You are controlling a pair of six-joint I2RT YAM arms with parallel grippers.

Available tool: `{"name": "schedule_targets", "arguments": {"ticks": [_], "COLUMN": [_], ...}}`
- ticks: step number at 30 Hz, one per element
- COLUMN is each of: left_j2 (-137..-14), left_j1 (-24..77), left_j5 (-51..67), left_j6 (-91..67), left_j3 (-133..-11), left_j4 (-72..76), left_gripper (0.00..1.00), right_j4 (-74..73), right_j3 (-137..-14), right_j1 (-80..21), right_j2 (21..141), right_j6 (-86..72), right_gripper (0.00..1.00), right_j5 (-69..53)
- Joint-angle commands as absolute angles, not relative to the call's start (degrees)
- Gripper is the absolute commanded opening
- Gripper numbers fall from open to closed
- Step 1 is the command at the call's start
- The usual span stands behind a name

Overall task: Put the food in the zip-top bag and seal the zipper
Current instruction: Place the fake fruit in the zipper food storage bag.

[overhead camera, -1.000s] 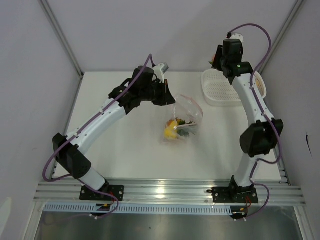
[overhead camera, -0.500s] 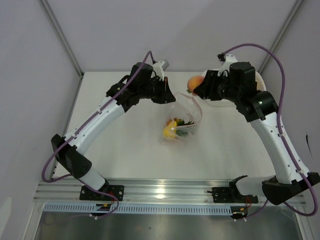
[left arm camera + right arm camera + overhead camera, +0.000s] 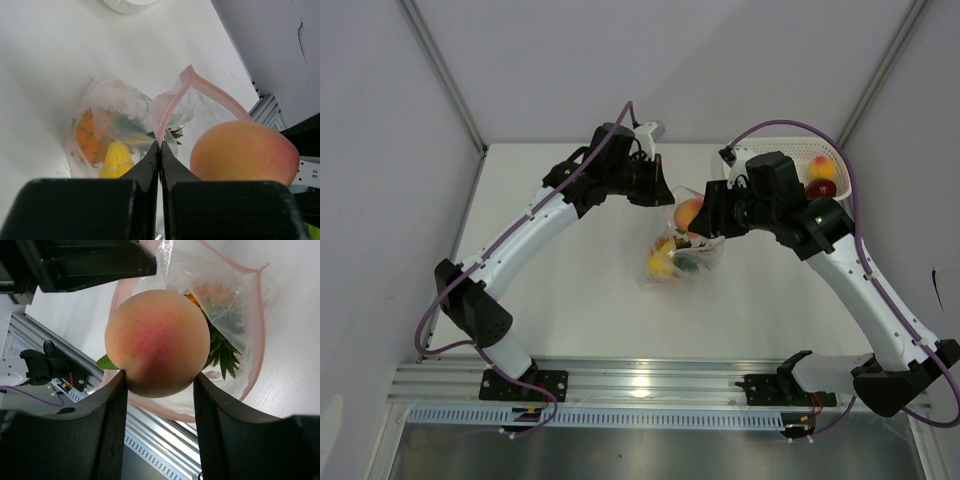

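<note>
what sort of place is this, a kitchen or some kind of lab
Probably a robot lab cell: a left arm and right arm bolted to a metal rail, white table boxed in by plain walls, toy peach and bag as props.

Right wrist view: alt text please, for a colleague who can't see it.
The right gripper holds a round pink-orange toy peach at the open mouth of the clear plastic zip-top bag, where green pineapple leaves show inside.
</note>
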State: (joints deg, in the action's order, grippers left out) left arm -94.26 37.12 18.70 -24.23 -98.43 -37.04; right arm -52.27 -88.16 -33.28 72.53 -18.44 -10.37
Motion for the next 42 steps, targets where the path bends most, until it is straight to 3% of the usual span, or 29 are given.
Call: {"name": "schedule_targets", "arguments": {"ticks": [1,2,5,7,8,10,11,19,27,35,42], "left_j2": [-94.6,-94.6,-94.6,-94.5,-94.6,-94.5,-94.3,-94.0,-93.9,-93.6,-93.1], "left_j1": [36.7,36.7,36.7,36.7,36.7,36.7,36.7,36.7,36.7,36.7,36.7], "left_j5": [19.2,19.2,19.3,19.2,19.2,19.6,19.6,19.0,19.3,20.0,20.4], "left_j6": [-22.5,-22.5,-22.5,-22.3,-22.3,-22.4,-22.4,-21.7,-21.9,-22.3,-22.3], "left_j3": [-102.7,-102.7,-103.4,-103.6,-103.6,-103.4,-103.4,-103.2,-102.9,-102.7,-100.7], "left_j4": [-37.5,-37.6,-37.6,-37.7,-37.9,-38.0,-37.9,-38.3,-37.9,-37.6,-36.7], "left_gripper": [0.01,0.0,0.01,0.01,0.01,0.01,0.0,0.0,0.0,0.01,0.01], "right_j4": [-52.6,-53.3,-53.8,-53.4,-53.2,-52.3,-51.9,-52.2,-51.9,-44.0,-40.2], "right_j3": [-88.6,-88.8,-89.0,-88.9,-88.9,-88.8,-89.0,-95.3,-96.4,-96.9,-107.3], "right_j1": [-34.2,-34.3,-34.4,-34.5,-34.5,-34.5,-34.5,-32.4,-7.7,3.4,9.0], "right_j2": [70.1,70.5,70.8,70.8,70.8,70.9,71.0,71.8,75.3,87.9,102.6], "right_j6": [-18.8,-18.6,-18.5,-18.5,-18.5,-18.8,-18.9,-20.0,-21.7,-19.2,-18.6], "right_gripper": [0.35,0.48,0.69,0.76,0.86,0.89,0.99,0.99,0.99,1.0,0.99], "right_j5": [-8.9,-7.9,-6.9,-6.7,-6.0,-5.6,-5.2,9.3,3.5,10.2,11.1]}}
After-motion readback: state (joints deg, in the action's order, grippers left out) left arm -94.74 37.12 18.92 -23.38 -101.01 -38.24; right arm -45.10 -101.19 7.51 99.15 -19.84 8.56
